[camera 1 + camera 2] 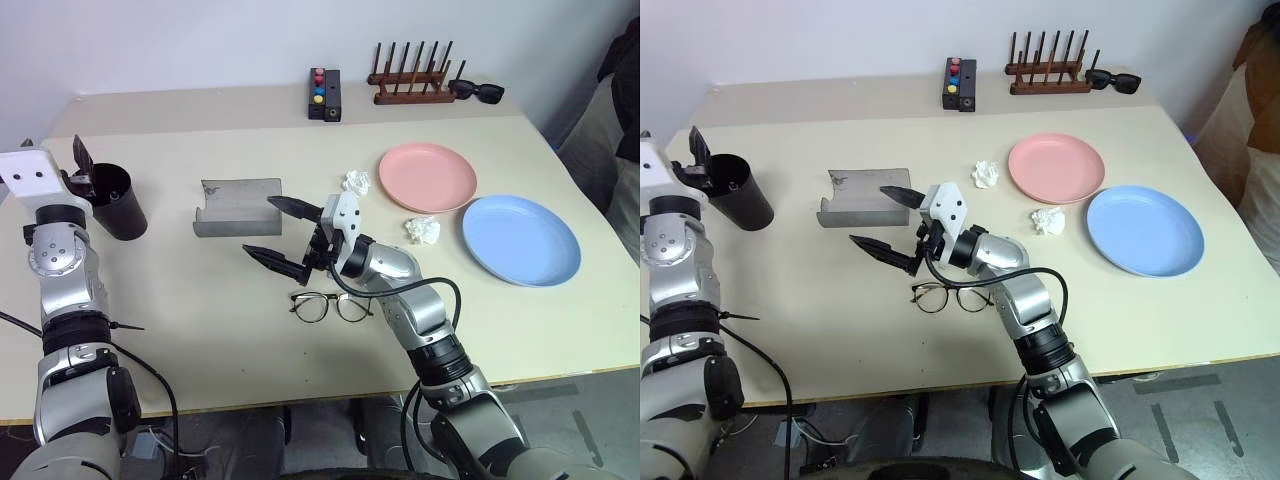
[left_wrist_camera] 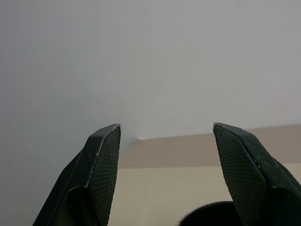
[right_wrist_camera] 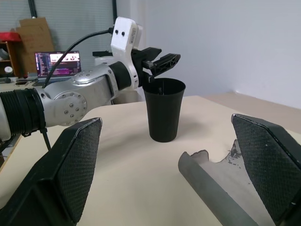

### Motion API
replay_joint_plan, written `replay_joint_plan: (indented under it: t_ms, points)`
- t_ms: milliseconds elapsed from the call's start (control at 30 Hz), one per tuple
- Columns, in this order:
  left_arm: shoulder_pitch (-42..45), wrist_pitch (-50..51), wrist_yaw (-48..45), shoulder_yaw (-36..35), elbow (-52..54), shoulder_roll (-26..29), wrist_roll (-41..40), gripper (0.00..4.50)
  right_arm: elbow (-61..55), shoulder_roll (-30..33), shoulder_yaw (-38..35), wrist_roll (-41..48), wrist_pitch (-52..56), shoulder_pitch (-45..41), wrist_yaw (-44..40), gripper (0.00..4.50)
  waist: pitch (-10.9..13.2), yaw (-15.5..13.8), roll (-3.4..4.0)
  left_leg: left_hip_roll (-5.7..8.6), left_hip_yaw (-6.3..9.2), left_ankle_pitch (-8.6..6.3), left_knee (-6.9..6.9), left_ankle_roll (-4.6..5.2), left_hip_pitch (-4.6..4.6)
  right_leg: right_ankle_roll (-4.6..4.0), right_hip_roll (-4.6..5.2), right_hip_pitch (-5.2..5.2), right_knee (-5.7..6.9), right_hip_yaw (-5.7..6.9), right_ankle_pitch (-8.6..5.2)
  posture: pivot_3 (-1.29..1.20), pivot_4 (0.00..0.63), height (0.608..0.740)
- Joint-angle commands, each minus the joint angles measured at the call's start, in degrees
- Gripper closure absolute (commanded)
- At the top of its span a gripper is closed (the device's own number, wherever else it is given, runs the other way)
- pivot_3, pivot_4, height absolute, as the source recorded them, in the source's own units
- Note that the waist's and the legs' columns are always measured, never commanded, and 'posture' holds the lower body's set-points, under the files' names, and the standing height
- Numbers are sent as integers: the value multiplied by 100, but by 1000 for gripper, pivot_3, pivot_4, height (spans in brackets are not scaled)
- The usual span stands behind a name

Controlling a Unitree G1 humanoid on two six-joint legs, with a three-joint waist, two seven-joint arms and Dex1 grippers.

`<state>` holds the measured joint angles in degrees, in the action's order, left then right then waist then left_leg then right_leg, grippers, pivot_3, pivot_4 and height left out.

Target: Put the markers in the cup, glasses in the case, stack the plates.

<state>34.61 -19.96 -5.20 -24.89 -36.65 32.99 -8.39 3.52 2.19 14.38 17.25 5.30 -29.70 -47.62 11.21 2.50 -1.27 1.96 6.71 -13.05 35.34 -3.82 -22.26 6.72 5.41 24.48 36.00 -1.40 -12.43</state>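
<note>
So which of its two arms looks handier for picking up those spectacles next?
The right. Its gripper hangs with jaws wide open just above the glasses and beside the open case. The left gripper is far off, over the cup.

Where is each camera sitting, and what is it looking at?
Left eye and right eye views: on the head, looking down over the table; both arms show, glasses near the right hand.
Left wrist view: on the left arm, facing the wall past its two open fingers, above the cup's rim.
Right wrist view: on the right arm, facing sideways across the table at the cup, the left hand above it, and the grey case.
Shared: the head and right wrist views both show cup and case.
</note>
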Motion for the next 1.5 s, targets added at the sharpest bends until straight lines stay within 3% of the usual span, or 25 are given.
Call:
replay_joint_plan:
  t_ms: [33,167,333,600,833,1033,1133,1367,1500]
  points:
    - [101,120,-323,85,587,58,-230,1341,-234,-37,-45,115,-46,-98,-15,0,0,-5,0,0,0,0,0,0,0,0,0,0,0,0,0,0,150,739]
    - [107,968,-1958,707,1416,267,-767,39,-233,-37,-41,108,-48,-99,-15,0,0,-12,0,1,0,1,1,-3,-3,0,0,-1,0,0,0,0,150,739]
    - [35,2248,-3788,1355,2005,722,-1259,39,-188,-55,-39,77,-80,-126,7,0,1,48,1,-1,0,2,-1,-3,-2,-1,-3,0,2,-1,-1,0,150,739]
    - [366,2809,-5789,2656,1193,1415,-507,39,-201,-48,-50,32,-125,-112,71,0,1,125,2,-3,2,2,-5,-2,-1,-2,-7,1,4,0,-2,0,150,739]
    - [1081,2071,-6177,3305,-331,1364,488,39,-268,-15,-55,6,-146,-52,174,0,1,123,2,-2,2,2,-5,-1,-3,-1,-7,2,2,-1,-2,0,150,739]
    - [1317,1809,-6563,3604,-958,1165,875,39,-321,21,-72,-21,-177,-28,283,0,2,124,2,-2,2,2,-4,-1,-4,0,-7,2,3,-1,-3,0,150,739]
    - [1358,1745,-6591,3588,-1086,1081,935,857,-478,318,-74,-18,-15,10,139,0,2,121,2,-2,2,2,-4,-1,-4,0,-7,3,4,0,-3,0,150,739]
    - [1121,1708,-6746,3492,-757,929,802,4450,-975,1524,-173,-8,458,245,-344,0,2,53,2,-1,2,2,1,0,-9,3,-5,3,3,-1,-4,0,150,739]
    - [891,1837,-6934,3392,-150,827,609,4482,-1178,2043,-379,34,623,368,-405,0,2,4,3,-2,1,2,2,0,-9,3,-5,3,3,-1,-4,0,150,739]
